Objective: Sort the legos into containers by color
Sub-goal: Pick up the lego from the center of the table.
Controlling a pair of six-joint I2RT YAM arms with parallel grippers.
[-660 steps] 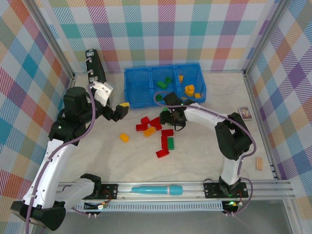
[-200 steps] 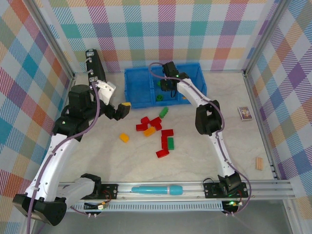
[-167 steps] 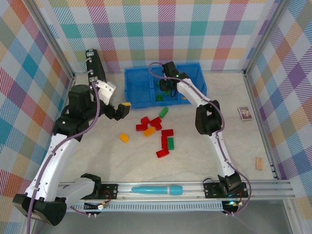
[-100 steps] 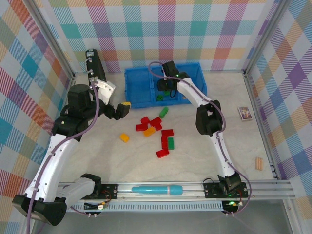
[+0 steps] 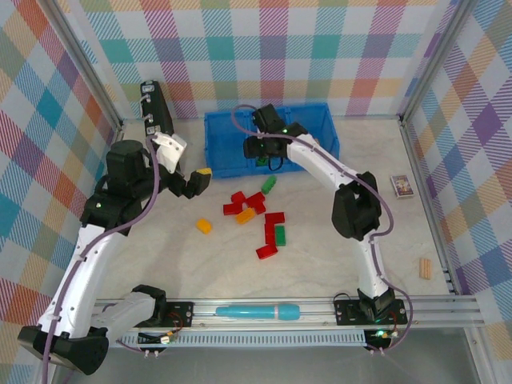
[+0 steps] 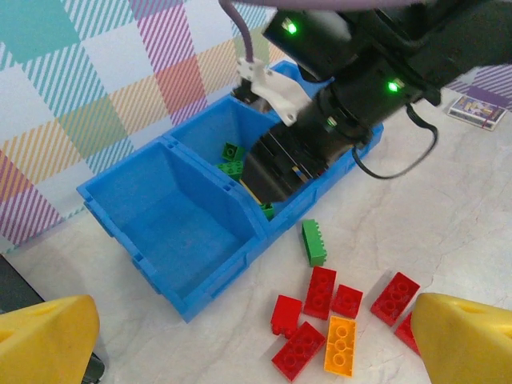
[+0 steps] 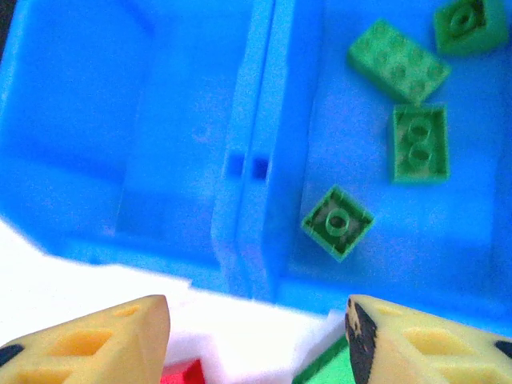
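Note:
The blue tray (image 5: pixel 225 152) stands at the back of the table; its left compartment (image 6: pixel 172 216) is bare. Several green bricks (image 7: pixel 419 144) lie in the middle compartment, and yellow ones (image 5: pixel 311 146) in the right. My right gripper (image 5: pixel 261 158) (image 7: pixel 256 336) hovers open and holding nothing over the tray's front wall at the left divider (image 7: pixel 252 160). A green brick (image 5: pixel 269 184) (image 6: pixel 314 242) lies just in front of the tray. Red bricks (image 5: pixel 244 202) (image 6: pixel 320 292), an orange one (image 6: pixel 341 346) and a yellow one (image 5: pixel 204 226) are scattered mid-table. My left gripper (image 5: pixel 202 180) (image 6: pixel 256 340) hangs open left of them.
A black case (image 5: pixel 156 112) leans at the back left wall. A teal pen-like cylinder (image 5: pixel 256 310) lies by the front rail. A small printed box (image 5: pixel 402 186) and a tan wooden block (image 5: pixel 426 268) sit at the right. Plaid walls enclose the table.
My right gripper came from the loose bricks to the tray's middle compartment, then shifted left and nearer to its front wall. The left arm barely moved.

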